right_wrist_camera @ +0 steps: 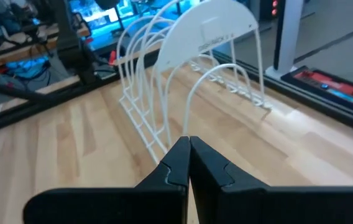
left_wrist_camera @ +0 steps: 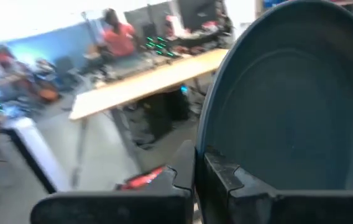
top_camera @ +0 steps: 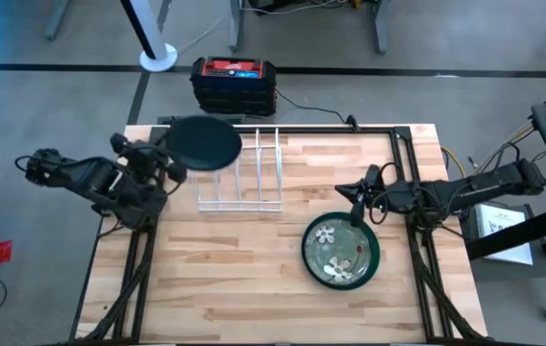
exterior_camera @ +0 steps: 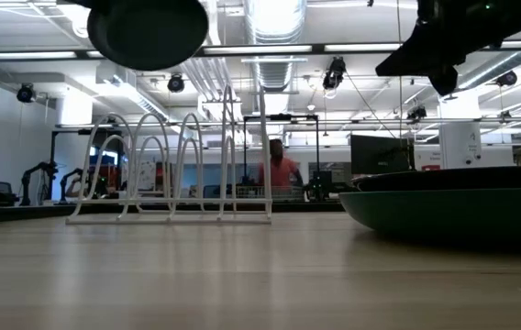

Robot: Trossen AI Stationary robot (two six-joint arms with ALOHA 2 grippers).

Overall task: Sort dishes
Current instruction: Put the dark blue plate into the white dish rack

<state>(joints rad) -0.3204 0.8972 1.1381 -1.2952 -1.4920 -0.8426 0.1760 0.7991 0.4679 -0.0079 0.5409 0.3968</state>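
My left gripper (top_camera: pixel 170 163) is shut on a dark teal plate (top_camera: pixel 202 142), held high over the left end of the white wire rack (top_camera: pixel 239 179). The plate shows at the top of the low view (exterior_camera: pixel 149 31), above the rack (exterior_camera: pixel 173 170). A dark green plate with a pale flowered centre (top_camera: pixel 340 252) rests flat on the table at the right. My right gripper (top_camera: pixel 358 211) is shut and empty, above that plate's far rim, well clear of it in the low view (exterior_camera: pixel 444 69). Its wrist view (right_wrist_camera: pixel 189 146) looks along the table at the rack (right_wrist_camera: pixel 164 74). My left gripper pinches the teal plate's rim (left_wrist_camera: pixel 199 140) between its two fingers (left_wrist_camera: pixel 226 180), one finger on each face. The fingers come from the table's left side. The plate is lifted clear, tilted, above the rack's left end.
A black-and-red box (top_camera: pixel 234 83) stands on the floor beyond the table's far edge. Black frame rails (top_camera: pixel 408 154) run along the table's sides. Bare wood lies between the rack and the near edge (top_camera: pixel 244 288). A person (exterior_camera: pixel 281 170) is far off in the room.
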